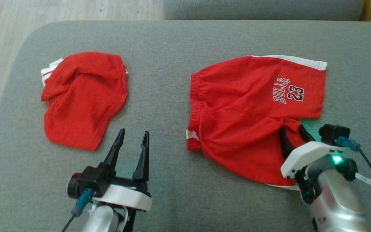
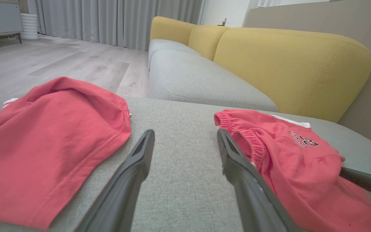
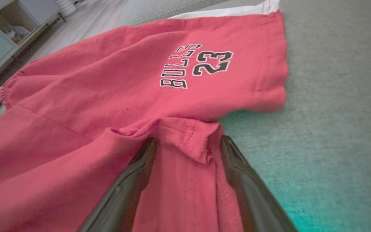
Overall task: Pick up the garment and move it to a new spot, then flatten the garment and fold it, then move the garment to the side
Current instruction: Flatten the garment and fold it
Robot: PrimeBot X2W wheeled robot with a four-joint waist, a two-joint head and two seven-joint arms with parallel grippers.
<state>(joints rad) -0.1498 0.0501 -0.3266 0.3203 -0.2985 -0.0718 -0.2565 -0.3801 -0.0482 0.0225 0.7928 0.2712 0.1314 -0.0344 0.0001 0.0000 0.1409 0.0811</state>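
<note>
My right gripper (image 1: pixel 291 129) sits at the lower right of the head view with its jaws spread wide. They straddle a raised ridge of cloth at the near hem of the red shorts (image 1: pixel 246 106), and nothing is pinched yet. My left gripper (image 1: pixel 134 132), lower left of centre, is just as wide and empty, over bare grey cushion (image 1: pixel 172 48).

The shorts lie right of centre, mostly spread out but rumpled along the near edge, with the printed side up. A second red garment (image 1: pixel 82 100) lies bunched at the upper left, well apart from them.

I judge the shorts to be somewhere in the flattening stage. No fold is made, and the final move to the side remains.
</note>
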